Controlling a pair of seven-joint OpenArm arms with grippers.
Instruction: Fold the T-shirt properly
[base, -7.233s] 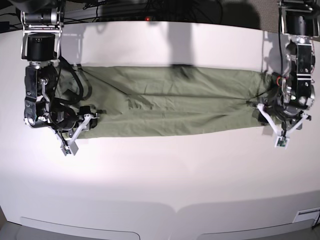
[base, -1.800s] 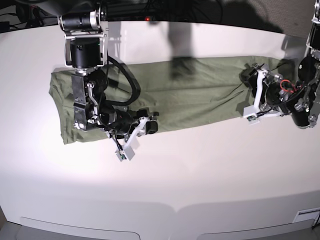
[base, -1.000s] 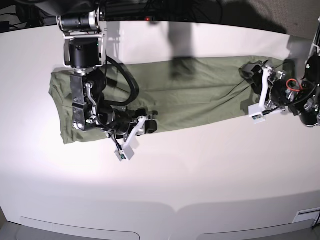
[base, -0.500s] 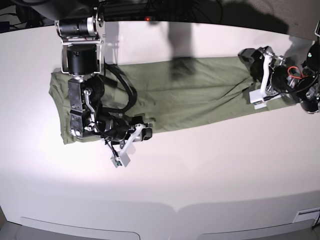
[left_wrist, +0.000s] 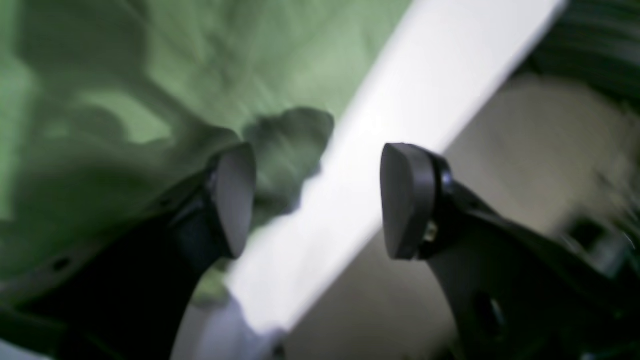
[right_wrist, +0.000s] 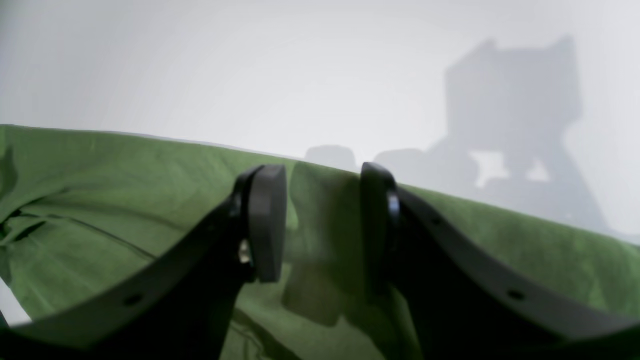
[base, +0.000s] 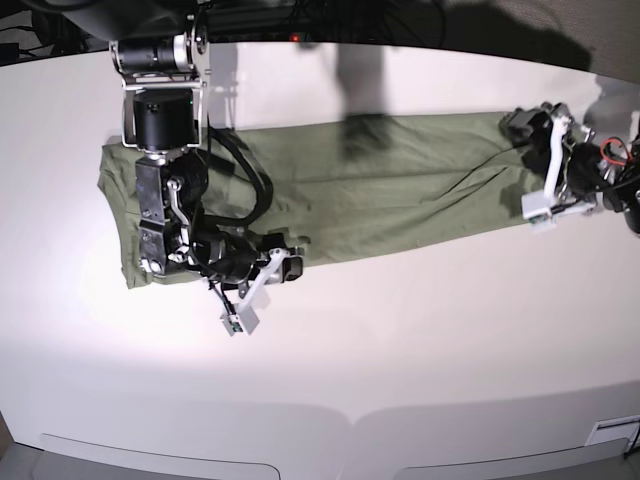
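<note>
The T-shirt (base: 350, 200) is lying as a long folded band across the surface (base: 400, 350). The left hand (left_wrist: 315, 200) is being held half open, empty, at the band's end; the right hand (right_wrist: 322, 225) is being held half open astride the near edge, gripping nothing visibly. Both ends should be pinched squarely before folding.

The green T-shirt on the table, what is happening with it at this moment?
A two-armed robot is folding the green T-shirt, which lies as a long narrow band across the white table. The right gripper is low over the shirt's near edge, jaws parted with cloth showing in the gap; whether it grips the cloth is unclear. The left gripper is at the other end of the band, jaws part open and holding nothing, above the shirt's edge and bare table.
</note>
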